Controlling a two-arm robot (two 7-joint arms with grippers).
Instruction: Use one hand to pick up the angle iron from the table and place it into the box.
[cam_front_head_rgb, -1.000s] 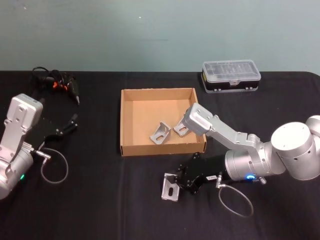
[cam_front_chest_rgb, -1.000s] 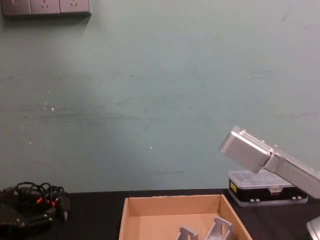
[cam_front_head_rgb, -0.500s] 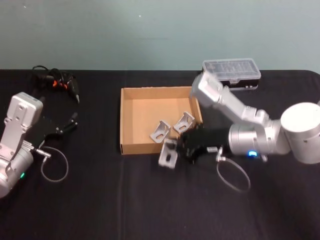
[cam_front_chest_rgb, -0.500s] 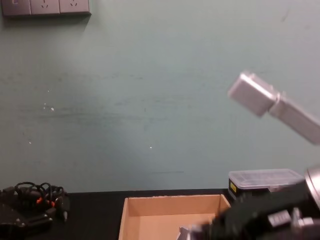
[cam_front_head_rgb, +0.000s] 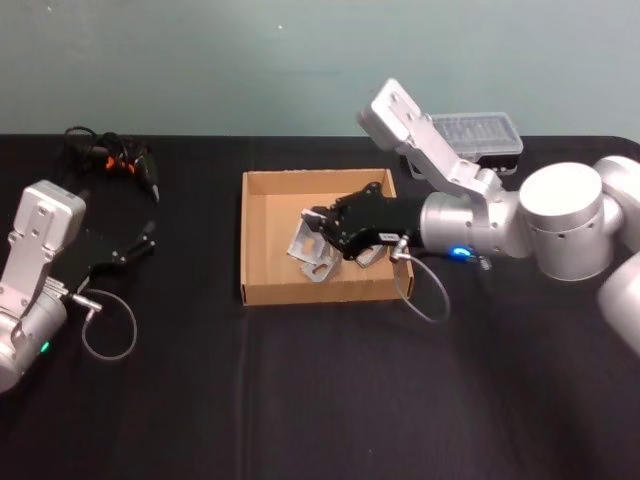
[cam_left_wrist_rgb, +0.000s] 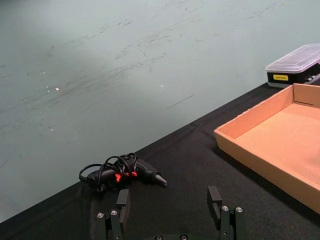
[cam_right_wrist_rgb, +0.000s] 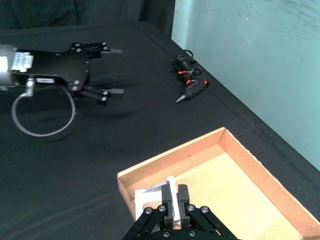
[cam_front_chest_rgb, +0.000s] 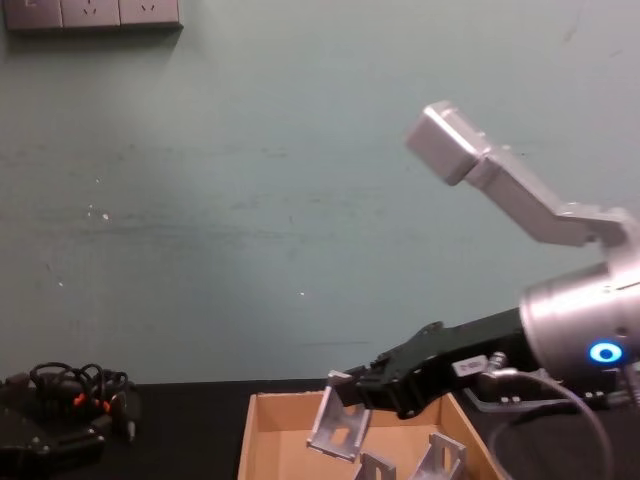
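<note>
- You are holding the angle iron (cam_front_chest_rgb: 338, 430) clamped in the right end effector (cam_front_head_rgb: 322, 232), in the air over the box (cam_front_head_rgb: 262, 292).
- It is probably stiff, smooth metal; grip one flat flange.
- The left end effector (cam_left_wrist_rgb: 170, 210) is held still with its fingers apart above the worktop (cam_front_head_rgb: 300, 400).

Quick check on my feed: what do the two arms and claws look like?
Both arms are silver-grey with boxy links; the right arm has a round joint housing with a blue light. Each ends in a black claw, right claw and left claw, with a thin grey cable loop.
</note>
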